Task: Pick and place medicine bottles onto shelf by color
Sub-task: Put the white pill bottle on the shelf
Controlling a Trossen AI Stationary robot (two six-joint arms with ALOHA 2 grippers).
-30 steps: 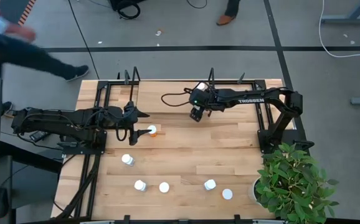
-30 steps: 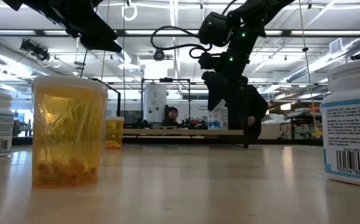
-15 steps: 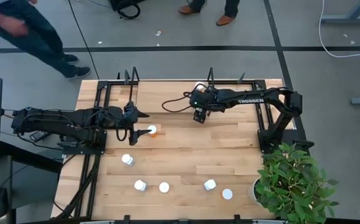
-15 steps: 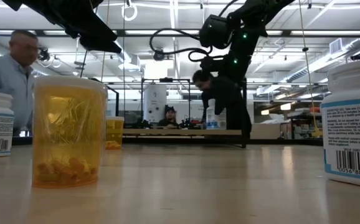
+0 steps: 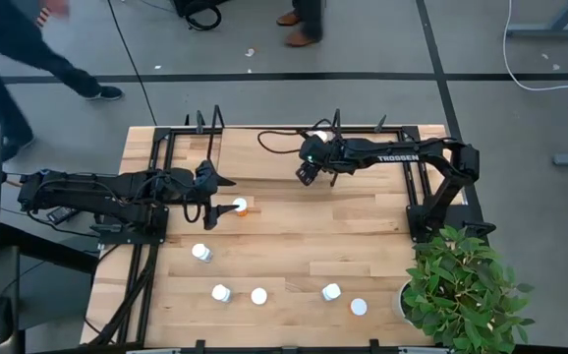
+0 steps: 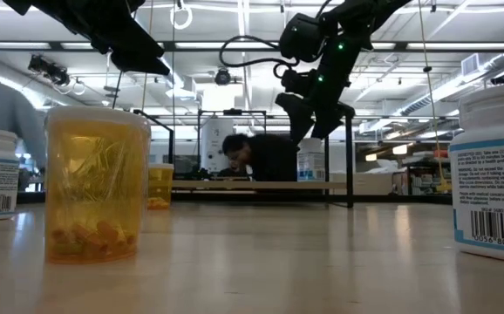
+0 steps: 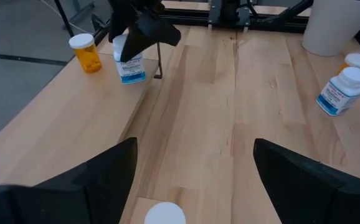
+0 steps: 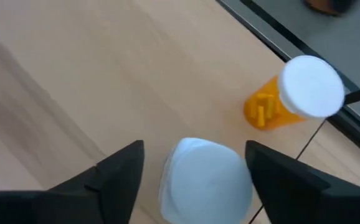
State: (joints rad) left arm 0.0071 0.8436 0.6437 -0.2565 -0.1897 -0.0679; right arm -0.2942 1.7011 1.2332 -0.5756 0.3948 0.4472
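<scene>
On the slatted table (image 5: 294,246), the shelf (image 5: 264,157) carries a white bottle (image 8: 205,177) between the right end effector's (image 8: 195,180) spread fingers, an orange bottle (image 8: 292,96) beside it. The left end effector (image 7: 189,174), spread, hovers over another white cap (image 7: 164,213).

- High view: overhead, straight down, whole tabletop (image 5: 294,236), both arms, floor beyond.
- Low view: at tabletop (image 6: 261,262) level, facing the room; orange bottle (image 6: 93,183) very near the lens.
- Left wrist view: forward over the boards, sees shelf bottles.
- Right wrist view: close above white bottle (image 8: 205,177); shared with left wrist view.
</scene>
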